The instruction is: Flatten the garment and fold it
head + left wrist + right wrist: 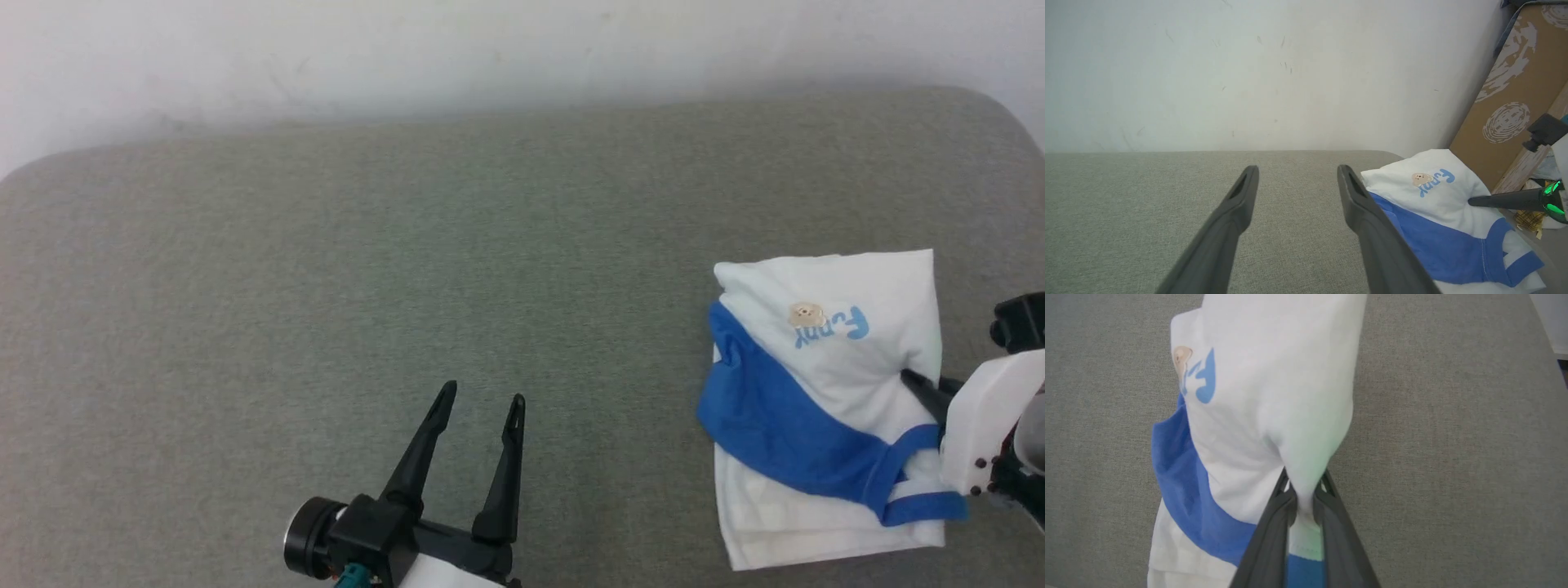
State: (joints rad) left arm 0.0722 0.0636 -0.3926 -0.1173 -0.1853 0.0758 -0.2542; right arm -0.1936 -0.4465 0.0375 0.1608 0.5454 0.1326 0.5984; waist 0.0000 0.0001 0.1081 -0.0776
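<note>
- Now the right gripper (1304,484) is pinched together on a white fold of the T-shirt (1274,375). The cloth bunches into a narrow neck just ahead of its fingertips, so the grip looks firm enough to drag or lift this edge.
- From this gripper, the T-shirt spreads ahead and to the left of the fingers. It is a flat, folded packet lying on the grey fabric surface (408,245). A blue sleeve (775,416) crosses over the white body, and a small print (829,322) is on top.
- I judge that the pinch is taken at the side edge because from there the packet can be pulled aside. The flattening is already done, and so is the folding.
- The left gripper (482,394) has its fingers wide apart and holds nothing. The T-shirt lies to the right of its fingers, near but not touching.
- Probably it is open so that it can take the opposite edge. Such thin, soft cloth may slip, or more than one layer may come up.
</note>
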